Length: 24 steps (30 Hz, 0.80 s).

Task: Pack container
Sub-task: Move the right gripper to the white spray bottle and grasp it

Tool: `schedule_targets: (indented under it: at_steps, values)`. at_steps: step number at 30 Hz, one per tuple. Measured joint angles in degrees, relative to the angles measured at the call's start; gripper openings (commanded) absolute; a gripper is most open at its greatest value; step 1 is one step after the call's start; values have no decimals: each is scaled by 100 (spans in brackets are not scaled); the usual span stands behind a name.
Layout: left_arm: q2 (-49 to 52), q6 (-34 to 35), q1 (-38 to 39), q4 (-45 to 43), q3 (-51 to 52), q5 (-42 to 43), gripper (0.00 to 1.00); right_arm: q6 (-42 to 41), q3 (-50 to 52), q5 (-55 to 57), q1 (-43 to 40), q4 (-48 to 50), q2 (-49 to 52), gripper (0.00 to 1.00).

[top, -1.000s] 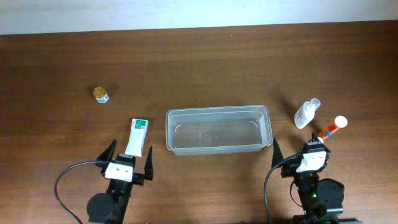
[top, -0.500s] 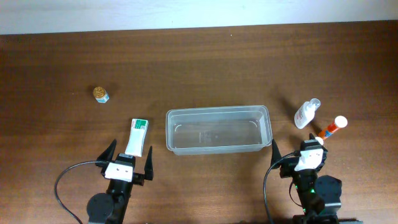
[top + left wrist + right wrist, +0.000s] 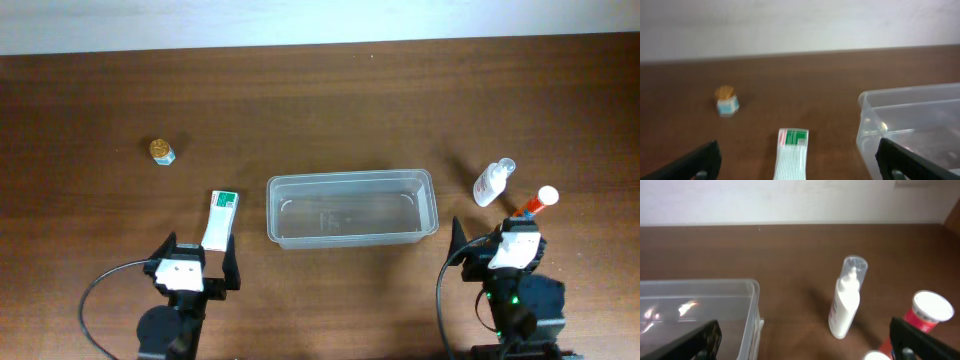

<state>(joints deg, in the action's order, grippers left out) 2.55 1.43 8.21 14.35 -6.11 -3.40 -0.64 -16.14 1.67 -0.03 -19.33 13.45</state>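
Note:
The clear container (image 3: 350, 183) lies empty at the table's middle; it also shows in the left wrist view (image 3: 875, 125) and the right wrist view (image 3: 752, 310). A white tube with a green end (image 3: 219, 220) lies left of it, ahead of my left gripper (image 3: 197, 255), which is open and empty, with the tube (image 3: 792, 155) between its fingers' lines. A white spray bottle (image 3: 492, 183) and a red bottle with a white cap (image 3: 535, 203) stand right of the container. My right gripper (image 3: 497, 242) is open and empty just before them (image 3: 846, 300).
A small jar with a gold lid (image 3: 162, 152) stands at the far left, also in the left wrist view (image 3: 726, 101). The table's far edge meets a white wall. Bare brown wood lies behind the container.
My left gripper has shifted slightly left and back. My right gripper has shifted a little right, nearer the red bottle. The objects have not moved.

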Motion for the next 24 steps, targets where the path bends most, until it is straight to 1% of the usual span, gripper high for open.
schedule_targets:
  at_steps: [4, 7, 10, 12, 14, 18, 19, 22, 24]
  values:
    - [684, 278, 0, 350, -730, -166, 99, -63, -999, 81, 0, -544, 1193, 98]
    - [1436, 365, 0, 686, -1405, -225, 100, -79, -2009, 94, -70, -1143, 2330, 98]
    - [2389, 422, 0, 1086, -2144, -264, 99, -87, -3099, 90, -304, -1952, 3405, 98]
    - [3047, 424, 2, 1556, -2686, -256, 99, -87, -4022, -74, -579, -2944, 4221, 98]
    - [3707, 428, 0, 2048, -3235, -238, 99, -85, -4649, -232, -789, -3456, 4774, 98]
    - [4959, 439, 0, 2756, -4253, -90, 99, -85, -6046, -632, -1209, -4614, 6037, 98]
    - [5178, 444, 0, 2920, -4430, -35, 99, -90, -6249, -682, -1255, -4715, 6227, 98]
    - [5821, 446, 0, 3027, -4850, 219, 99, -83, -6863, -787, -1351, -4815, 6918, 98]
    - [6170, 446, 2, 3038, -4972, 372, 99, -83, -7034, -833, -1353, -4815, 7246, 98]
